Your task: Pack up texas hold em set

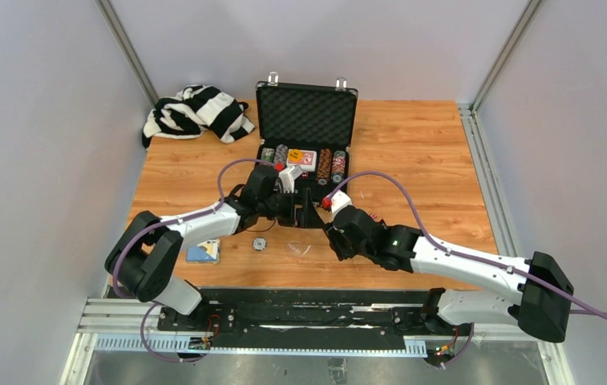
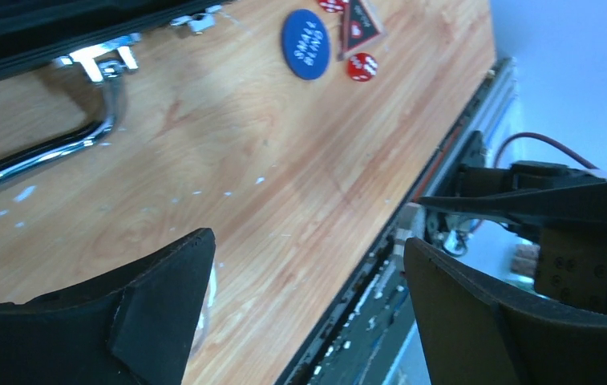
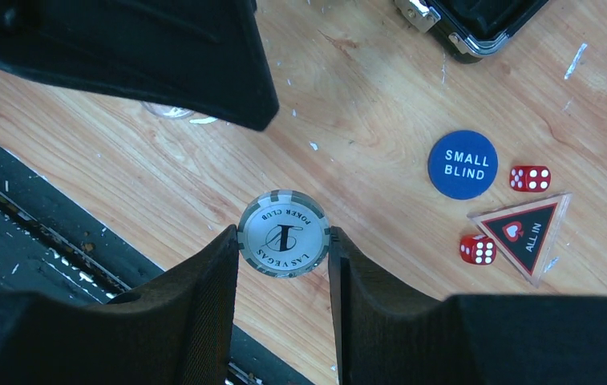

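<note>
The right claw (image 3: 284, 235) is closed partway on a grey and white poker chip (image 3: 284, 223) printed LAS VEGAS POKER CLUB. 1 finger presses each side of its rim, and the chip's face is turned up to the wrist camera, over the wooden surface (image 3: 364, 96). To the right in that view, close together on the wood, lie a round blue SMALL BLIND button (image 3: 463, 164), 2 red dice (image 3: 529, 178) and a clear triangular ALL IN marker (image 3: 524, 228). 1 die sits just beside the button, the other just beside the marker's left corner. A corner of the black briefcase (image 3: 476, 20) shows at the top.

The left claw (image 2: 308, 245) stands wide open with nothing between its fingers (image 2: 155, 313), over bare wood by the surface's near edge. The case's silver handle (image 2: 43, 152) lies at the upper left of its view.

From above, the briefcase stands open at the far middle of the surface, its foam-lined lid upright, with chip rows (image 1: 325, 164) and a card deck (image 1: 301, 158) in its tray. Both claws sit just in front of it. 1 loose chip (image 1: 261, 244) lies flat near the left arm. A striped cloth (image 1: 196, 111) is bunched at the far left
</note>
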Tool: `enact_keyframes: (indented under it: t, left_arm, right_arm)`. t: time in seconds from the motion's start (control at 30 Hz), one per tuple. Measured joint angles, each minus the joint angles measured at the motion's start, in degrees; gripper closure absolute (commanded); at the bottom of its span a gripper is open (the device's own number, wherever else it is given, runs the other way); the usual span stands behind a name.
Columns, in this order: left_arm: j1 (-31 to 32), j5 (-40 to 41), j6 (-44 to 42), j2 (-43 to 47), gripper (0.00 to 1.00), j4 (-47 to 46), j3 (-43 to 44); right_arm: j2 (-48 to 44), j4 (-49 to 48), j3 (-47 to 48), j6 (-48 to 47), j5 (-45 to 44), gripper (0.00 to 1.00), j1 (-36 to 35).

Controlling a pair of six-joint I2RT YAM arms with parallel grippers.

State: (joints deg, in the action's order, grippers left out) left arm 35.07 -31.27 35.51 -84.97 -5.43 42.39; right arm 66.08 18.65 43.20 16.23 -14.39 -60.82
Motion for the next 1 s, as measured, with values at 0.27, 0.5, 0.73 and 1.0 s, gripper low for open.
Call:
enact_keyframes:
  t: [0.27, 0.5, 0.73, 1.0]
  left_arm:
    - [0.1, -7.6, 2.6, -1.3, 0.11, -4.2, 0.9]
    - [1.5, -11.4, 2.7, -1.6, 0.17, -5.2, 1.3]
    - [2.3, -13.8, 2.7, -3.6, 0.22, -5.2, 1.4]
    - [3.1, -15.0, 2.5, -4.0, 0.29, -5.5, 3.2]
  right_arm:
    - [-0.6, -1.1, -0.1, -0.9, 1.0, 0.61, 0.0]
    - [-1.7, -2.1, -0.1, -1.6, 1.3, 0.61, 0.0]
    - [-1.7, -2.1, 0.3, -3.4, 1.2, 0.60, 0.0]
    - [-0.8, -2.1, 1.7, -4.5, 1.3, 0.60, 0.0]
